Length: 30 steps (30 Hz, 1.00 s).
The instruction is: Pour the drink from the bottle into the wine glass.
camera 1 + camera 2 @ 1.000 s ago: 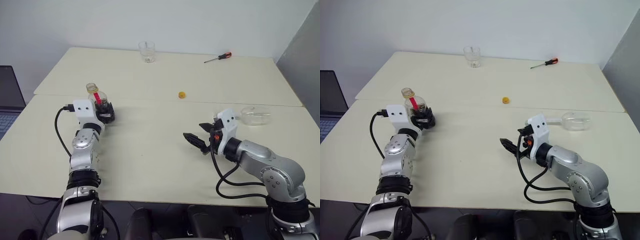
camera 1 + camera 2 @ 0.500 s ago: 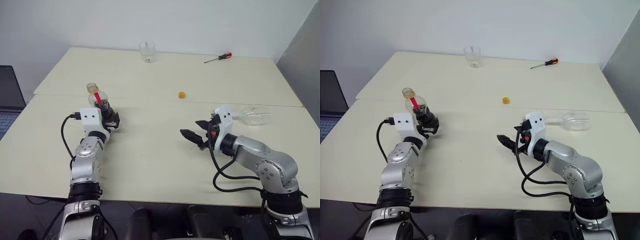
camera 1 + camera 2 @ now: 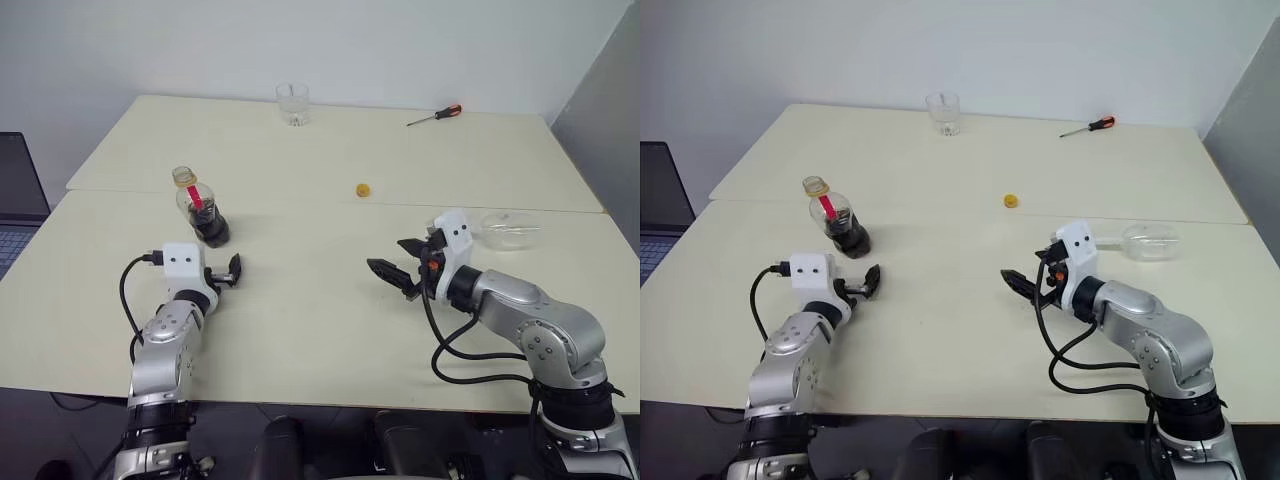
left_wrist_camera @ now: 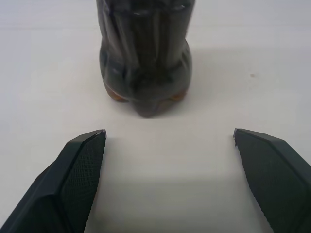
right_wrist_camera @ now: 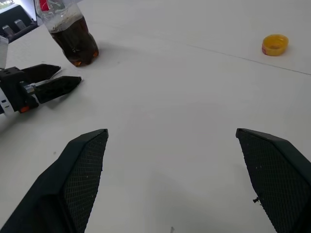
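The bottle (image 3: 199,209) stands upright on the worktop (image 3: 300,300), cap off, dark drink (image 4: 144,53) filling its lower belly, red label at the neck. The left gripper (image 3: 228,271) sits just short of it, fingers spread wide and holding nothing. From that gripper the bottle lies at about eleven o'clock in the head view, near but apart; in the left wrist view it stands dead ahead between the two open fingers, long axis vertical. So the left arm is plainly the nearer one, and a straight push forward should bring the fingers around the belly.

The right gripper (image 3: 397,269) hovers mid-worktop, fingers also spread and empty, pointing toward the left arm. The wine glass (image 3: 508,230) lies on its side at roughly two o'clock from the right gripper, close behind its wrist. It looks like it needs standing up before any pour can land. A yellow cap (image 3: 364,188) rests further back, and a clear tumbler (image 3: 293,103) and a screwdriver (image 3: 435,115) sit at the far edge.
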Each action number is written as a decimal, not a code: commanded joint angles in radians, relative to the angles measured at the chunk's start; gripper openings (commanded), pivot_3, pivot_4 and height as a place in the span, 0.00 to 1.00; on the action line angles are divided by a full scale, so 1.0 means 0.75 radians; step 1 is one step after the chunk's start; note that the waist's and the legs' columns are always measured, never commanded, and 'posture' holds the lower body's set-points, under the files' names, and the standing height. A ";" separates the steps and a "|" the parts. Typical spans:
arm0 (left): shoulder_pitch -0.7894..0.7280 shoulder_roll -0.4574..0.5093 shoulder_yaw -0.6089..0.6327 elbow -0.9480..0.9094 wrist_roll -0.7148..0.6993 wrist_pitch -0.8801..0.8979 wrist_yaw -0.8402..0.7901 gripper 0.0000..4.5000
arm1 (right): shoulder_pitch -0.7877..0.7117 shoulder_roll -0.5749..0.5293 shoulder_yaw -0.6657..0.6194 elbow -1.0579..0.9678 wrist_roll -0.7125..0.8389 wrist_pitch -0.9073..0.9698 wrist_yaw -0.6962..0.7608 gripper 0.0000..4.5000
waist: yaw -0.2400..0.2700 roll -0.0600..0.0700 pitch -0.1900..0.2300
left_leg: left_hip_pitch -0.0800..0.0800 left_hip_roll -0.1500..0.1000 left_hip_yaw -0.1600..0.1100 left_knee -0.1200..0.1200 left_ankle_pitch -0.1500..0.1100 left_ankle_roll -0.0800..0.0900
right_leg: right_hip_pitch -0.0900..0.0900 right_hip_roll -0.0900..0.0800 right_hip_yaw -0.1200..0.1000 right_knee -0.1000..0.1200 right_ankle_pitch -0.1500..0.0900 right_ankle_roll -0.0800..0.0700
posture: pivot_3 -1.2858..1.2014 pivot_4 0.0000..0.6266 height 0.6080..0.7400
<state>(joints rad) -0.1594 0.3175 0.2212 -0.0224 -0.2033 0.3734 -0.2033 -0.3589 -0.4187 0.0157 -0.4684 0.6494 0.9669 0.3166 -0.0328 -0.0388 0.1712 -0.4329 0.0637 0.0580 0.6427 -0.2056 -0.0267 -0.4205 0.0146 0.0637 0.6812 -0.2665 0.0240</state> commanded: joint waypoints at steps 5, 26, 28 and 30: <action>0.034 0.095 -0.225 -0.331 -0.238 0.190 -0.416 0.99 | 0.063 -0.012 -0.226 -0.038 -0.020 0.019 -0.119 1.00 | 0.007 -0.001 0.000 | -0.001 -0.001 0.000 0.001 0.000 0.000 | 0.001 -0.003 0.000 0.000 -0.001 0.002 | 0.52 0.24 1.00; -0.523 0.356 -0.475 -0.019 -0.078 0.058 -0.935 0.99 | -0.486 0.601 -1.219 0.247 0.238 0.563 -0.993 1.00 | -0.021 0.002 0.000 | 0.000 -0.002 0.000 -0.003 0.000 0.000 | -0.001 0.001 0.000 0.000 0.000 -0.001 | 0.52 0.24 1.00; -0.526 0.362 -0.475 0.007 -0.072 0.035 -0.956 0.99 | -0.525 0.617 -1.267 0.280 0.249 0.547 -1.044 1.00 | -0.023 0.002 0.000 | 0.000 -0.002 0.000 -0.003 0.000 0.000 | -0.002 0.000 0.001 -0.001 0.001 -0.003 | 0.52 0.24 1.00; -0.531 0.359 -0.472 0.015 -0.073 0.029 -0.964 0.99 | -0.569 0.624 -1.308 0.329 0.258 0.524 -1.089 1.00 | -0.025 0.002 0.000 | -0.001 -0.001 0.000 -0.003 0.000 0.000 | -0.002 0.000 0.001 -0.001 0.001 -0.003 | 0.52 0.24 1.00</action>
<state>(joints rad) -0.5424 0.5824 -0.1492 0.0051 -0.2574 0.4218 -0.9131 -0.7479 0.0484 -0.9419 -0.2252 0.8124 1.3849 -0.4744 -0.0517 -0.0373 0.1713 -0.4332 0.0628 0.0579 0.6399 -0.2055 -0.0265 -0.4224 0.0150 0.0642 0.6808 -0.2656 0.0219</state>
